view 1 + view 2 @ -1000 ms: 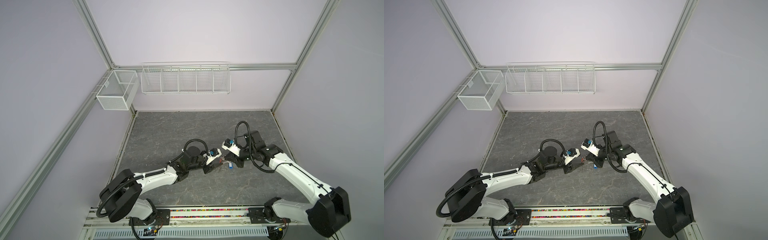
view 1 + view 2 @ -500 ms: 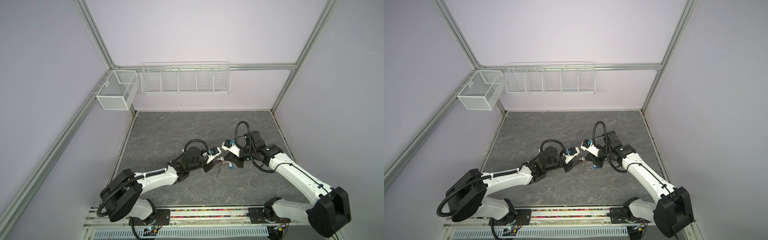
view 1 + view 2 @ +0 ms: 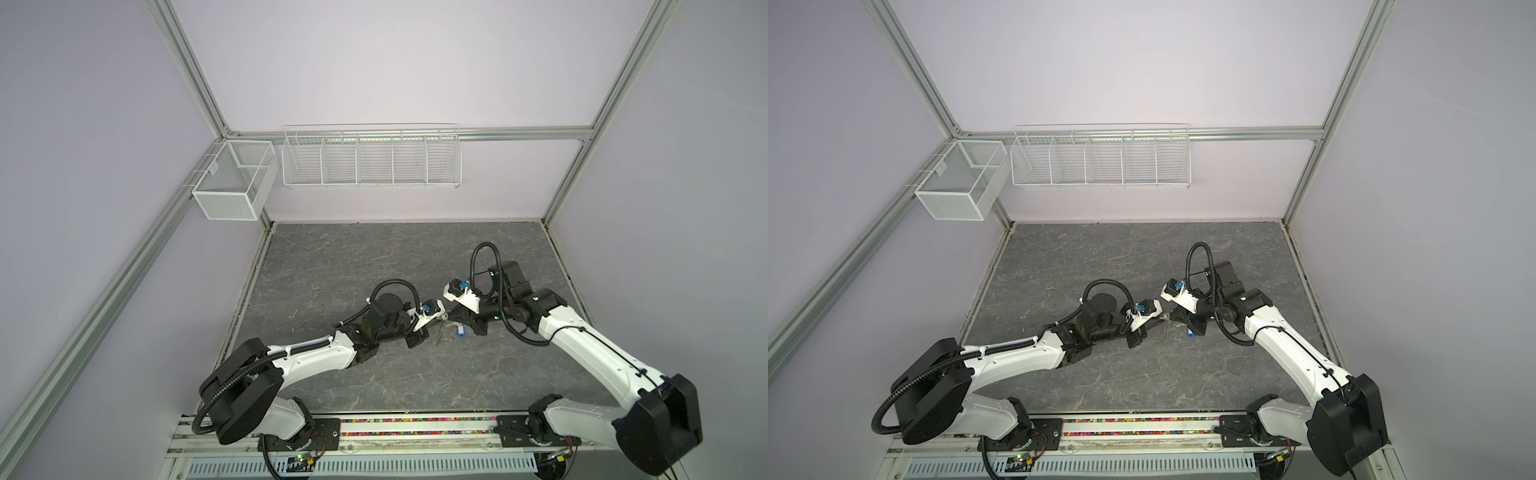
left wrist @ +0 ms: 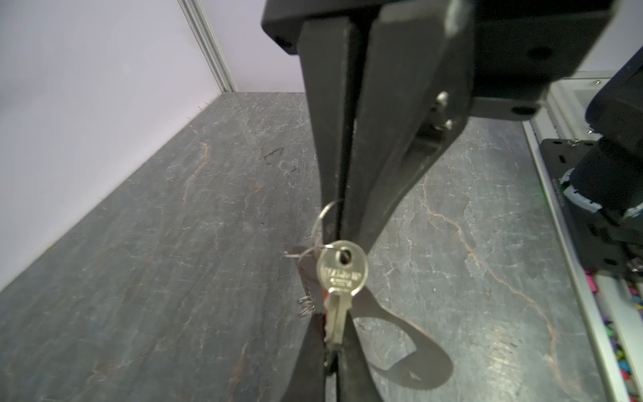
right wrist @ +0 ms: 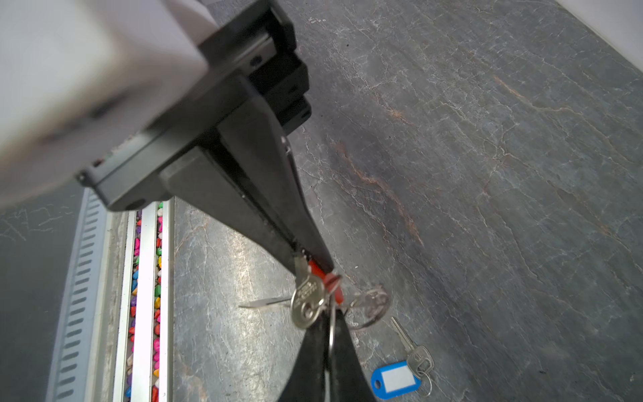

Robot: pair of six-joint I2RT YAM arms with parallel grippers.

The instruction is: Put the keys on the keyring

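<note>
The grey marbled bench (image 3: 374,270) carries two arms. The left fingers (image 5: 243,219) and the right fingers (image 4: 389,139) meet tip to tip above its middle. The left fingers pinch the blade of a small silvery metal key (image 4: 342,273) with a red-orange plastic tag (image 5: 334,290). A second silvery key with a blue oblong tag (image 5: 395,379) lies flat on the bench nearby. The right fingers are pressed on a thin silvery wire keyring (image 4: 322,217), just beside the held key's head.

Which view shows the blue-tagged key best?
Right wrist view: the blue-tagged key lies unobstructed, tag and blade clear. In both top views it is only a blue speck; the left wrist view misses it.
</note>
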